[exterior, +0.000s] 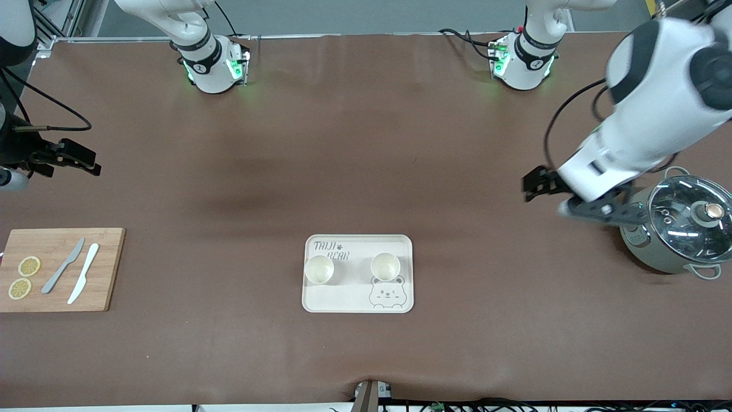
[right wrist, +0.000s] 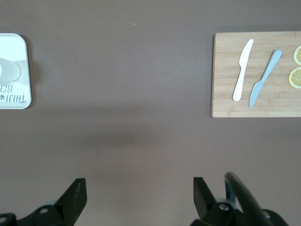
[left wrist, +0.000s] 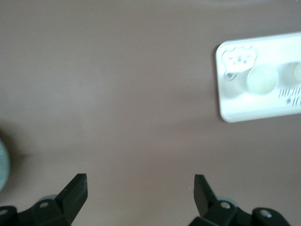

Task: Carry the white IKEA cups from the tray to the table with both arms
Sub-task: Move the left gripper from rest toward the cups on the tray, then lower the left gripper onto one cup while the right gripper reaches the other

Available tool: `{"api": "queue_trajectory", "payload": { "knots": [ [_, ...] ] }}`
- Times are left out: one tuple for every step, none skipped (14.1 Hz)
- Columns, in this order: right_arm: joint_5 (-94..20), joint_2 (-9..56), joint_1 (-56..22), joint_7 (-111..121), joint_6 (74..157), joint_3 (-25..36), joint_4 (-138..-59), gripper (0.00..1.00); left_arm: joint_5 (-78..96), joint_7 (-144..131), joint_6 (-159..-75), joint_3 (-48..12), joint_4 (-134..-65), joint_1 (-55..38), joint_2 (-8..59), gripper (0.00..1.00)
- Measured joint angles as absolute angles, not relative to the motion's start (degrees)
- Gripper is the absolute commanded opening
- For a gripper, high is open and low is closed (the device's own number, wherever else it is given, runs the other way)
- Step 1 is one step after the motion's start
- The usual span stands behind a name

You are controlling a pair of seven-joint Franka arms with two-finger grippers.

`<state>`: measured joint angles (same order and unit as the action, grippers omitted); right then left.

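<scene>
Two white IKEA cups stand upright side by side on a cream bear tray [exterior: 343, 298] in the middle of the table. One cup [exterior: 319, 269] is toward the right arm's end, the other [exterior: 385, 266] toward the left arm's end. The left wrist view shows the tray [left wrist: 226, 101] with one cup [left wrist: 261, 79] in full and the other cup [left wrist: 297, 70] at the frame edge. My left gripper [exterior: 542, 191] [left wrist: 140, 188] hangs open and empty over bare table beside the pot. My right gripper [exterior: 86, 160] [right wrist: 139, 190] is open and empty over bare table, farther from the front camera than the cutting board.
A grey-green pot with a glass lid [exterior: 683, 229] stands at the left arm's end, close to the left gripper. A wooden cutting board [exterior: 60, 269] [right wrist: 256, 75] at the right arm's end carries two knives and two lemon slices. A brown mat covers the table.
</scene>
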<state>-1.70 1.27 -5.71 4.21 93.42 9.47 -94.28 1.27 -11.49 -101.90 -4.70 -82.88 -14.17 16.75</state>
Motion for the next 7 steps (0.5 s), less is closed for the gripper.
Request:
{"api": "queue_trajectory", "payload": {
  "knots": [
    [-1.7, 1.4, -5.7, 4.2, 93.2, 9.5, -94.3, 1.00, 0.4, -15.2, -102.3, -4.7, -79.7, -16.7, 20.5, 1.00],
    [-1.7, 1.6, -5.7, 4.2, 93.1, 9.5, -94.4, 1.00, -0.1, -18.3, -103.2, -4.7, -77.1, -19.0, 24.1, 1.00],
    [-1.7, 2.1, -5.8, 4.2, 93.1, 9.4, -94.5, 1.00, -0.4, -20.6, -104.9, -4.7, -75.3, -20.8, 27.2, 1.00],
    [-1.8, 2.8, -6.2, 4.3, 93.4, 9.3, -94.6, 1.00, -0.5, -22.4, -107.1, -4.7, -74.1, -22.2, 29.7, 1.00],
    [-1.8, 3.7, -6.9, 4.3, 94.3, 9.1, -94.6, 1.00, -0.5, -23.6, -109.1, -4.7, -73.5, -23.2, 31.7, 1.00],
    [-1.9, 4.7, -8.0, 4.3, 95.5, 9.0, -94.6, 1.00, -0.5, -24.6, -111.3, -4.7, -73.3, -24.0, 33.5, 1.00],
    [-1.9, 5.8, -9.4, 4.2, 96.8, 9.0, -94.6, 1.00, -0.5, -25.4, -113.2, -4.7, -73.2, -24.9, 35.3, 1.00]
  ]
}}
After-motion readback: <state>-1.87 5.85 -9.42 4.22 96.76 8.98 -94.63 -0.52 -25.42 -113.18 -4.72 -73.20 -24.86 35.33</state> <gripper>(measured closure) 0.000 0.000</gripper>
